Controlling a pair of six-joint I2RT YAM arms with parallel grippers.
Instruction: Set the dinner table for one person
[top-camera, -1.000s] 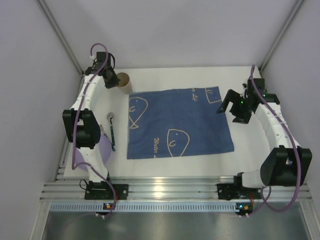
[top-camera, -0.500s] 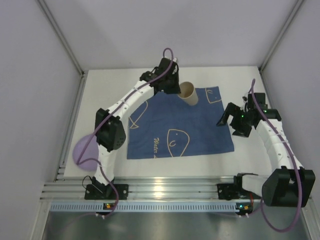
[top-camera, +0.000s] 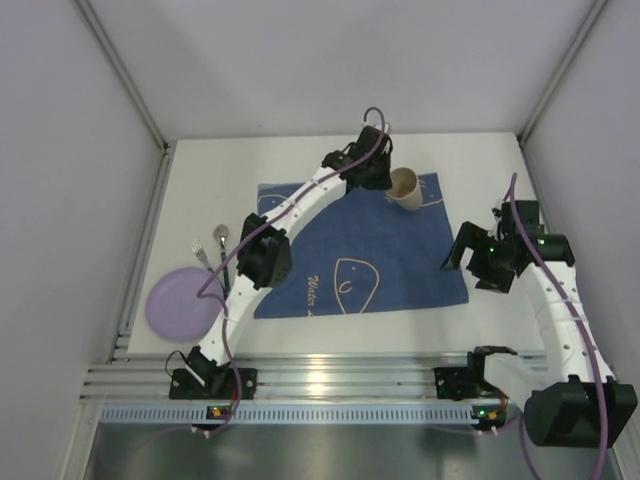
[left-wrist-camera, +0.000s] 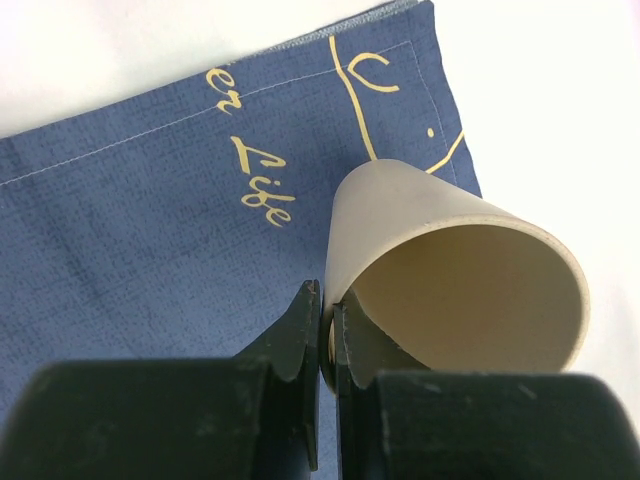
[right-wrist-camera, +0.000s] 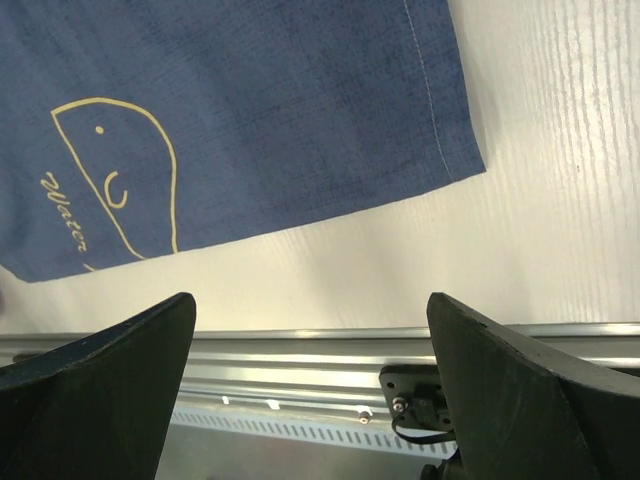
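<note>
The white dinner table (top-camera: 330, 335) bears a dark blue placemat (top-camera: 370, 250) with pale line drawings. My left gripper (top-camera: 385, 180) is shut on the rim of a beige paper cup (top-camera: 404, 187), over the mat's far right corner. In the left wrist view the fingers (left-wrist-camera: 322, 335) pinch the wall of the cup (left-wrist-camera: 450, 270), one inside and one outside, and the cup is tilted. My right gripper (top-camera: 478, 262) is open and empty, beside the mat's right edge. In the right wrist view its fingers (right-wrist-camera: 100, 370) stand wide apart over the bare table (right-wrist-camera: 540, 150).
A purple plate (top-camera: 180, 303) lies at the table's left front. A fork (top-camera: 203, 253) and a spoon (top-camera: 222, 248) lie left of the mat. An aluminium rail (top-camera: 330, 380) runs along the near edge. Grey walls close in the sides and back.
My left arm has swung from the far left corner to the right, carrying the cup over the mat's far right corner. The plate and cutlery came into view. My right gripper moved nearer.
</note>
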